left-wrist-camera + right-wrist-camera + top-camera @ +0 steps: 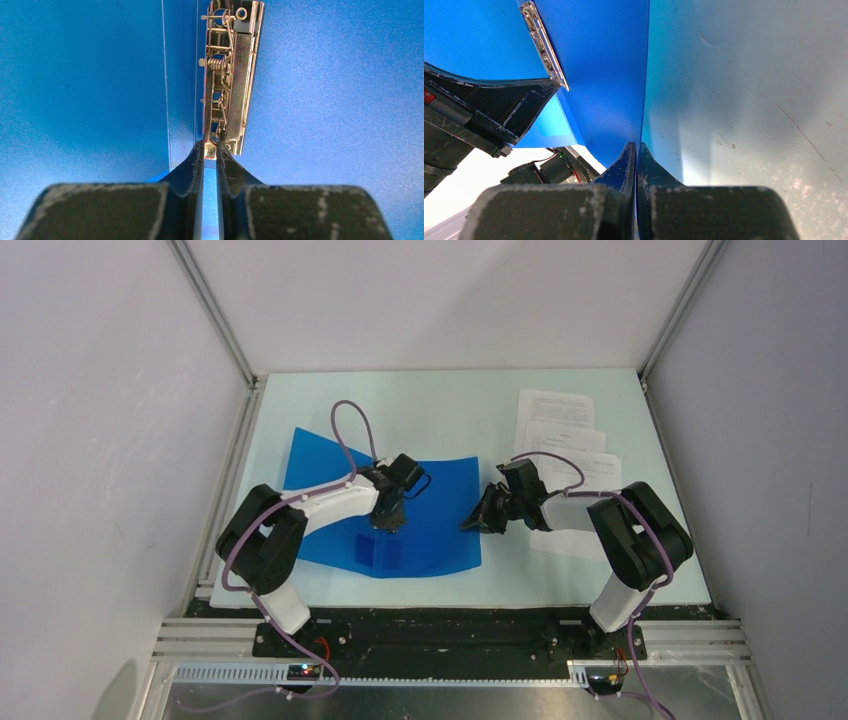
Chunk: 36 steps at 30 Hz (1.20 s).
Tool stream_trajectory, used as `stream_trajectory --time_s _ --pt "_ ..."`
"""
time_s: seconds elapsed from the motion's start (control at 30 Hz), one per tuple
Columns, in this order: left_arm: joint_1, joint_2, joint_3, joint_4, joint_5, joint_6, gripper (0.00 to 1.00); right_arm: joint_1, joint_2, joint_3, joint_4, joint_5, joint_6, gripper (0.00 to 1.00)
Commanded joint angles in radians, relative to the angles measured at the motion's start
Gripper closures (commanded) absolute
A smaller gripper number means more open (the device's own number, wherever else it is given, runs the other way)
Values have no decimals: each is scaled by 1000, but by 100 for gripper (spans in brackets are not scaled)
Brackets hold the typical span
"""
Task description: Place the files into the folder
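Note:
The blue folder lies open on the table, its right cover curling up at the right edge. My left gripper points down at the inner spine. In the left wrist view its fingertips pinch the near end tab of the metal clip. My right gripper is shut on the right cover's edge, and the right wrist view has that thin blue edge between its closed tips. The files, white printed sheets, lie fanned at the back right, partly under the right arm.
The pale table is boxed in by white walls with aluminium posts at the back corners. A black rail runs along the near edge where both arm bases stand. My left arm's body appears in the right wrist view.

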Motion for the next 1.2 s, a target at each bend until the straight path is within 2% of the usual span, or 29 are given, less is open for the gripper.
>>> stream_trajectory --time_s 0.0,0.63,1.17 --pt "14 -15 -30 50 10 1 100 8 19 -1 -12 0 -10 100" --pt "16 83 -81 220 155 -33 100 23 33 -2 -13 9 -8 100" --pt "27 189 -212 524 417 -76 100 28 48 -1 9 0 0 100"
